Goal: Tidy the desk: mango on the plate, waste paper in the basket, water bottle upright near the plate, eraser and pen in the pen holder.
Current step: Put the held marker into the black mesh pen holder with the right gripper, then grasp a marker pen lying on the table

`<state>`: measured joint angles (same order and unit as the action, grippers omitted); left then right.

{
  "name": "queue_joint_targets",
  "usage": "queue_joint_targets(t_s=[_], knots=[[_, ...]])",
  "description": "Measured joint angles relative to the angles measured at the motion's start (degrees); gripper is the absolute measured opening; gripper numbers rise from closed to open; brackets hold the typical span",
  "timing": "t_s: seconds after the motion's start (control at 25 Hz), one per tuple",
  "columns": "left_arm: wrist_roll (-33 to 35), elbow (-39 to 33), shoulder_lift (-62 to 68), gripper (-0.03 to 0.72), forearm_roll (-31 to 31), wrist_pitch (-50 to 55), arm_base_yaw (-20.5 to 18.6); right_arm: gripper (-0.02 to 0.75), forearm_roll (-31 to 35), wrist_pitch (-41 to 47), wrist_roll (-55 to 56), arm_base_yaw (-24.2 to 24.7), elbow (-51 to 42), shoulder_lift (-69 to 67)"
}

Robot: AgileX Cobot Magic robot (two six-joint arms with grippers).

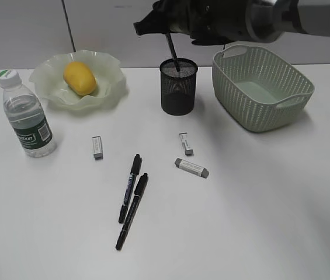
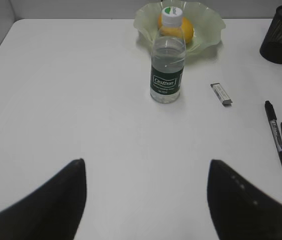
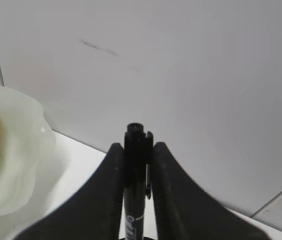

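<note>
White tabletop runs the width of the scene, and nearest the camera two black pens (image 1: pixel 131 199) lie side by side on the table (image 1: pixel 270 233), with three erasers (image 1: pixel 191 168) scattered just beyond, all yet to be filed. On the left the water bottle (image 1: pixel 27 114) stands upright near the plate (image 1: pixel 109 87), where the mango (image 1: pixel 79 78) already rests. Farther back, the right pincer (image 1: pixel 170 36) is clamped on a third pen (image 1: pixel 173 53), held upright over the pen holder (image 1: pixel 178 86), apparently ready for lowering in. The basket (image 1: pixel 262 87) sits beside it; no waste paper shows. The left pincer (image 2: pixel 145 200) hovers high, jaws apart, empty.
</note>
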<state>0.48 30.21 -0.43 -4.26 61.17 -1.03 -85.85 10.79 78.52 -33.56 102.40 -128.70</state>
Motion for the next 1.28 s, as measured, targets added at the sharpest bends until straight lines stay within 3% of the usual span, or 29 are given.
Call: queue_joint_targets(t_s=[0.08, 0.28, 0.36, 0.56, 0.72, 1.0, 1.12, 1.2, 1.28], knots=[[0.00, 0.00, 0.00, 0.571, 0.00, 0.00, 0.00, 0.181, 0.00, -0.14, 0.02, 0.00, 0.26, 0.00], [0.00, 0.00, 0.00, 0.571, 0.00, 0.00, 0.00, 0.475, 1.68, 1.40, 0.24, 0.00, 0.30, 0.00], [0.00, 0.00, 0.00, 0.571, 0.00, 0.00, 0.00, 0.517, 2.69, 3.07, 0.31, 0.06, 0.30, 0.00], [0.00, 0.00, 0.00, 0.571, 0.00, 0.00, 0.00, 0.531, 14.58, 4.90, -1.69, -0.58, 0.24, 3.79], [0.00, 0.00, 0.00, 0.571, 0.00, 0.00, 0.00, 0.486, 30.69, 8.75, -15.64, -1.84, 0.30, 11.99], [0.00, 0.00, 0.00, 0.571, 0.00, 0.00, 0.00, 0.426, 59.33, 36.05, -50.88, -0.68, 0.50, 22.02], [0.00, 0.00, 0.00, 0.571, 0.00, 0.00, 0.00, 0.426, 75.22, 48.10, -65.58, 1.38, 0.50, 23.85], [0.00, 0.00, 0.00, 0.571, 0.00, 0.00, 0.00, 0.424, 82.88, 54.08, -71.58, 3.29, 0.50, 25.29], [0.00, 0.00, 0.00, 0.571, 0.00, 0.00, 0.00, 0.424, 86.49, 56.93, -74.30, 5.48, 0.44, 27.71]])
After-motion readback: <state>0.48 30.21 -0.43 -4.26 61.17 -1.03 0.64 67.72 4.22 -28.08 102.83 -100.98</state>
